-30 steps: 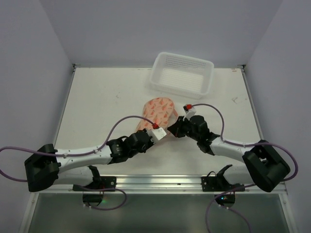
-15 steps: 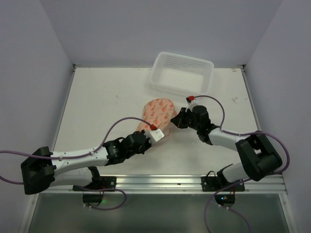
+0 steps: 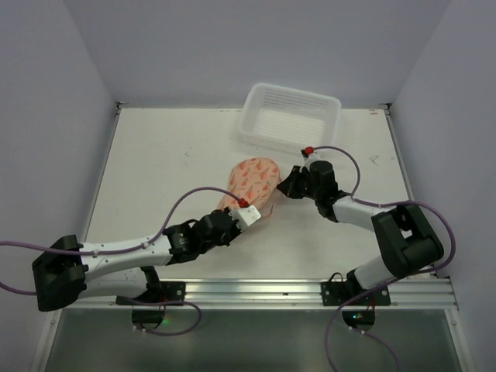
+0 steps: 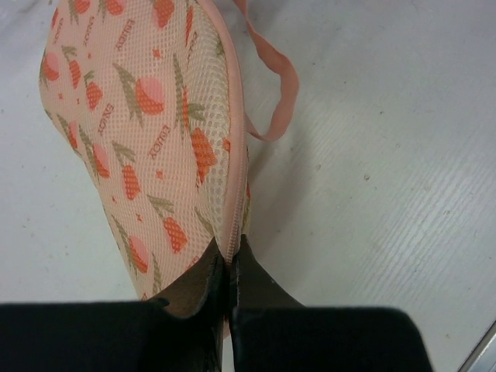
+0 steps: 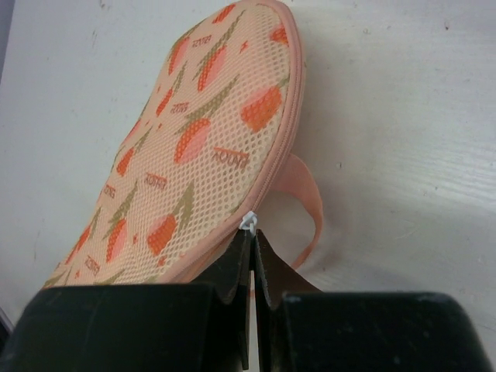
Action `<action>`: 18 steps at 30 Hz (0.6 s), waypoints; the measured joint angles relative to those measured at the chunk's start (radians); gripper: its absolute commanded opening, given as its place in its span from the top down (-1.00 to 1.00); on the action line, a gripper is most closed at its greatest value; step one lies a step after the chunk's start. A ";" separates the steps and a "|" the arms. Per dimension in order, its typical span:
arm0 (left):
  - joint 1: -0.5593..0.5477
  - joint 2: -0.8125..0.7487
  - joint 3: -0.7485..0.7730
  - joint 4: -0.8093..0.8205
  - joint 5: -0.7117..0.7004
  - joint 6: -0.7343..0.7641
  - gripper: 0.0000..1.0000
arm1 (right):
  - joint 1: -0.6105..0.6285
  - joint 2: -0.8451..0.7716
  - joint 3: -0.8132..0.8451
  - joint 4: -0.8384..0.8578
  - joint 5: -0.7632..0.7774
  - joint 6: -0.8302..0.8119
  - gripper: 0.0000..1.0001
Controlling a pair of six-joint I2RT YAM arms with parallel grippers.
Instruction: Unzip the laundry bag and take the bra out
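The laundry bag [image 3: 253,182] lies mid-table, peach mesh with red-orange prints and a pink zipper edge. It also shows in the left wrist view [image 4: 147,139] and the right wrist view [image 5: 194,155]. My left gripper [image 4: 230,267] is shut on the bag's near zipper edge. My right gripper [image 5: 253,236] is shut on the small white zipper pull [image 5: 249,222] at the bag's right side, by a pink strap loop [image 5: 306,205]. From above, the left gripper [image 3: 246,211] is at the bag's near end and the right gripper [image 3: 285,186] at its right edge. The bra is hidden.
A white plastic lattice basket [image 3: 289,118] stands at the back of the table, just behind the right gripper. Purple cables trail from both arms. Grey walls close in the table on the left, right and back.
My right gripper has moved up and away along the bag's right edge, its arm stretching farther over the table. The left gripper stays at the bag's near end.
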 measured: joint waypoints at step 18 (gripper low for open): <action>0.022 -0.072 0.003 -0.009 -0.028 -0.063 -0.16 | -0.070 0.013 -0.048 0.107 -0.103 0.048 1.00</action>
